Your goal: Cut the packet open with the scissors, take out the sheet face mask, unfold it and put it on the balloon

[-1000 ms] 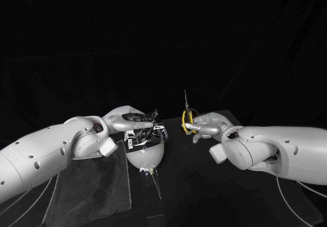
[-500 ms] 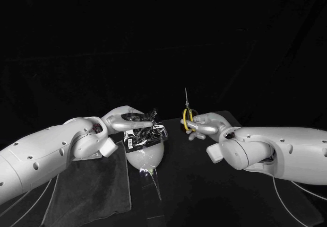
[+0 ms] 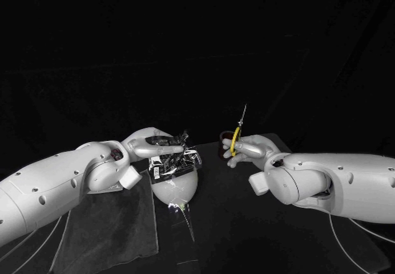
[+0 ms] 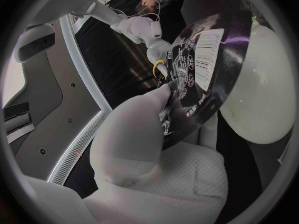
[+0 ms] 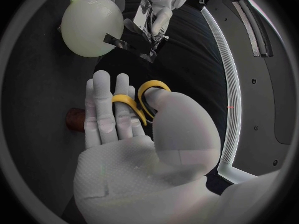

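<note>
My left hand point(image 3: 150, 145) pinches a crumpled black packet point(image 3: 174, 160) just above the white balloon point(image 3: 175, 185). The left wrist view has the packet point(image 4: 199, 79) with its white barcode label in front of the balloon point(image 4: 258, 94), gripped by the left hand point(image 4: 140, 139). To the right of the packet, apart from it, my right hand point(image 3: 249, 149) holds the yellow-handled scissors point(image 3: 236, 141), whose thin blades point up and lean right. In the right wrist view the fingers of the right hand point(image 5: 137, 139) pass through the yellow handles of the scissors point(image 5: 140, 99), with the balloon point(image 5: 92, 25) and packet point(image 5: 146, 37) beyond.
A grey cloth point(image 3: 115, 222) lies on the black table under my left arm. The balloon's neck runs down to a clear plastic film. A small dark red object point(image 5: 74, 119) sits close beside the right hand.
The scissors have tilted: the blade tip swung right and higher, and the handles turned edge-on. The right hand shifted slightly. The left hand and packet stayed put.
</note>
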You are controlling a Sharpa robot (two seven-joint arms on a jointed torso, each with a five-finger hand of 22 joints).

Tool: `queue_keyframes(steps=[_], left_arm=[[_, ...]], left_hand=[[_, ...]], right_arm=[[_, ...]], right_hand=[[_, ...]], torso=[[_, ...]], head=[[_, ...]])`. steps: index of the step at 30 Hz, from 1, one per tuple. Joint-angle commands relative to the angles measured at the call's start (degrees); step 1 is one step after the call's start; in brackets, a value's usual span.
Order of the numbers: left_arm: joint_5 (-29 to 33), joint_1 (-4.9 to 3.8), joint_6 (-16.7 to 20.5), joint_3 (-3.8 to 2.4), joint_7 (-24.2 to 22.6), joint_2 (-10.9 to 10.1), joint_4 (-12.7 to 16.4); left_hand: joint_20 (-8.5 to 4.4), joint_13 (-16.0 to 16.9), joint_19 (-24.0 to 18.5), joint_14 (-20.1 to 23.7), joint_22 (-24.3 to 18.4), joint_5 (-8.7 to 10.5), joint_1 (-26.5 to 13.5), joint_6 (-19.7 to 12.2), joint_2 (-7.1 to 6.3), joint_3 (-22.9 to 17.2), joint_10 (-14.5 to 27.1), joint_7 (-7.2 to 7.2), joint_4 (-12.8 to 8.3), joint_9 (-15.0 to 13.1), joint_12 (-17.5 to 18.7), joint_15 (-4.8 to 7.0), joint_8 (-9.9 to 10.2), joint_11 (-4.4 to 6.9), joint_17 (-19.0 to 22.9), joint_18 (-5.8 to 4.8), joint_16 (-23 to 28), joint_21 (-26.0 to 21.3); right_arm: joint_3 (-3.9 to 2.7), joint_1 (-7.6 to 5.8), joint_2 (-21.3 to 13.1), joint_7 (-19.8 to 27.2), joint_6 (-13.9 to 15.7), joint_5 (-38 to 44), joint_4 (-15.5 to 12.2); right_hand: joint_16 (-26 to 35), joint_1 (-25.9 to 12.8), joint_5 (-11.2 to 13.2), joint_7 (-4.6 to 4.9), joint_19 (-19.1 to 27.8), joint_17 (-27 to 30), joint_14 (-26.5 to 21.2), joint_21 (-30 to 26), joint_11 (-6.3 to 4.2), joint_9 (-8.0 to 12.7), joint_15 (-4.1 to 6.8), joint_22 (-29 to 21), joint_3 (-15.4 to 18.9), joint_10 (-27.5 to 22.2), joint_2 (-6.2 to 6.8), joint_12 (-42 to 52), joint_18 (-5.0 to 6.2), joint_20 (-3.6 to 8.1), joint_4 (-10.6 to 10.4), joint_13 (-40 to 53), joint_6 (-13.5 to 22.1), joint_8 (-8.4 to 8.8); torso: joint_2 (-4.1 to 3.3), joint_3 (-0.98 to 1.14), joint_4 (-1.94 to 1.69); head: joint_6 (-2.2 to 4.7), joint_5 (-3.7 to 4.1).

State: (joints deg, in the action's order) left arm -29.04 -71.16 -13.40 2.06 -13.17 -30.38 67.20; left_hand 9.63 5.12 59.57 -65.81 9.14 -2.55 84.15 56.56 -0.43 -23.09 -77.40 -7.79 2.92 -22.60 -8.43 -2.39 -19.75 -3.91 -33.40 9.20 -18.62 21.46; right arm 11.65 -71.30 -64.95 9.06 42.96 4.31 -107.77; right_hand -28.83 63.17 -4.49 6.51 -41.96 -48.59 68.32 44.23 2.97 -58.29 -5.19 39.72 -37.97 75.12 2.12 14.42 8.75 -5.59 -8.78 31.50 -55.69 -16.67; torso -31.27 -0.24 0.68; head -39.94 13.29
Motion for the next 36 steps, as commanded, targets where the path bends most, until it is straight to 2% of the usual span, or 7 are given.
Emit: queue_keyframes(steps=[1, 14, 21, 30, 33, 34, 36], left_arm=[[0.9, -0.05, 0.1, -0.06, -0.3, 0.0, 0.0], [0.9, -0.05, -0.2, -0.06, -0.1, 0.0, -0.1], [1.1, -0.05, -0.3, -0.06, -0.1, 0.0, 0.0], [1.2, -0.05, -0.5, -0.07, -0.1, -0.1, 0.2], [1.2, -0.05, -0.5, -0.07, -0.2, -0.2, 0.3], [1.2, -0.05, -0.5, -0.07, -0.2, -0.2, 0.4], [1.2, -0.05, -0.5, -0.07, -0.2, -0.2, 0.4]], left_hand=[[-0.09, 0.1, -0.4, 0.0, 0.0, -0.19, 0.1, 0.3, 0.62, -0.7, -0.1, 0.16, -1.0, -1.0, -0.1, 0.26, -0.2, 0.02, 0.0, 0.90, -0.2, 0.2], [-0.09, 0.1, -0.5, 0.1, 0.1, -0.19, 0.1, 0.3, 0.62, -0.7, 0.0, 0.13, -1.0, -1.0, -0.1, 0.24, -0.2, 0.00, -0.1, 0.89, -0.2, 0.3], [-0.09, 0.1, -0.5, 0.1, 0.1, -0.19, 0.1, 0.3, 0.62, -0.7, 0.0, 0.13, -1.0, -1.0, -0.1, 0.24, -0.2, 0.00, -0.1, 0.89, -0.2, 0.3], [-0.10, 0.1, -0.5, 0.1, 0.1, -0.19, 0.1, 0.3, 0.58, -0.7, 0.0, 0.11, -1.1, -1.0, -0.1, 0.24, -0.2, -0.01, -0.1, 0.89, -0.2, 0.3], [-0.10, 0.1, -0.5, 0.1, 0.1, -0.19, 0.1, 0.3, 0.58, -0.7, 0.0, 0.11, -1.1, -1.0, -0.1, 0.24, -0.2, -0.01, -0.1, 0.89, -0.2, 0.3], [-0.10, 0.1, -0.5, 0.1, 0.1, -0.19, 0.1, 0.3, 0.58, -0.7, 0.0, 0.11, -1.1, -1.0, -0.1, 0.24, -0.2, -0.01, -0.1, 0.89, -0.2, 0.3], [-0.10, 0.1, -0.5, 0.1, 0.1, -0.19, 0.1, 0.3, 0.58, -0.7, 0.0, 0.11, -1.1, -1.0, -0.1, 0.24, -0.2, -0.01, -0.1, 0.89, -0.2, 0.3]], right_arm=[[-0.03, 0.06, 0.1, 2.2, -0.2, -0.7, -0.1], [-0.01, 0.35, 1.0, 2.4, -4.8, -1.1, 0.7], [0.00, 0.59, 2.0, 0.6, -5.9, -1.7, 1.5], [0.01, 0.69, 2.6, -1.0, -5.3, -0.9, 1.7], [0.01, 0.69, 2.5, -1.6, -5.0, -0.2, 1.6], [0.01, 0.69, 2.5, -2.1, -5.0, 0.2, 1.6], [0.00, 0.69, 2.5, -3.0, -5.6, 1.1, 1.6]], right_hand=[[1.8, -3.4, 1.7, 1.09, 2.7, 2.1, -5.0, 1.9, 0.58, 1.3, 3.43, 2.2, -22.3, 0.6, -3.43, -2.1, -0.84, -0.42, 16.9, -2.9, 0.4, 2.43], [5.8, -4.6, 1.7, 5.20, 9.6, 6.2, -10.6, 2.1, 4.66, 4.3, 0.15, 4.1, -31.9, -6.0, -9.27, -9.8, -2.29, -2.00, 19.9, -9.0, 8.7, 6.87], [-6.3, -4.7, 1.6, 1.51, -0.7, 0.9, 2.8, 8.4, 0.36, 1.4, 4.97, 6.2, -26.3, 7.6, -8.78, 0.5, 1.48, -0.48, 15.6, -4.2, 6.7, 1.29], [-46.5, -7.3, 1.7, -4.94, -12.6, -29.3, 18.7, 8.6, -5.58, -1.6, 10.01, 4.2, -4.1, 12.8, -1.25, 43.4, 1.73, 2.98, 11.8, 26.8, -4.5, -7.41], [-49.3, -5.8, 1.8, -8.14, -15.0, -31.7, 19.0, 8.1, -7.54, -9.9, 11.98, 4.0, 1.8, 12.9, -0.16, 50.8, 1.23, 4.62, 11.6, 32.6, -9.5, -17.59], [-49.7, -5.9, 1.4, -8.37, -14.0, -32.1, 18.7, 6.0, -8.12, -20.8, 11.97, 2.0, 4.6, 13.2, 1.01, 56.8, 1.56, 4.98, 11.3, 38.7, -19.5, -41.21], [-47.5, -5.9, 1.6, -8.97, -13.0, -30.6, 17.2, 4.3, -8.45, -27.3, 11.93, 0.8, 6.8, 13.2, 0.61, 62.3, 1.49, 5.00, 10.3, 44.6, -27.0, -58.71]], torso=[[0.00, 0.02, 0.00], [-0.02, -0.02, -0.05], [-0.07, -0.01, -0.07], [-0.01, 0.03, 0.02], [0.00, 0.03, 0.06], [-0.01, 0.02, 0.05], [-0.01, 0.04, 0.08]], head=[[0.01, 0.08], [-0.02, 0.03], [0.02, -0.12], [-0.03, -0.49], [-0.04, -0.50], [-0.05, -0.52], [0.00, -0.52]])
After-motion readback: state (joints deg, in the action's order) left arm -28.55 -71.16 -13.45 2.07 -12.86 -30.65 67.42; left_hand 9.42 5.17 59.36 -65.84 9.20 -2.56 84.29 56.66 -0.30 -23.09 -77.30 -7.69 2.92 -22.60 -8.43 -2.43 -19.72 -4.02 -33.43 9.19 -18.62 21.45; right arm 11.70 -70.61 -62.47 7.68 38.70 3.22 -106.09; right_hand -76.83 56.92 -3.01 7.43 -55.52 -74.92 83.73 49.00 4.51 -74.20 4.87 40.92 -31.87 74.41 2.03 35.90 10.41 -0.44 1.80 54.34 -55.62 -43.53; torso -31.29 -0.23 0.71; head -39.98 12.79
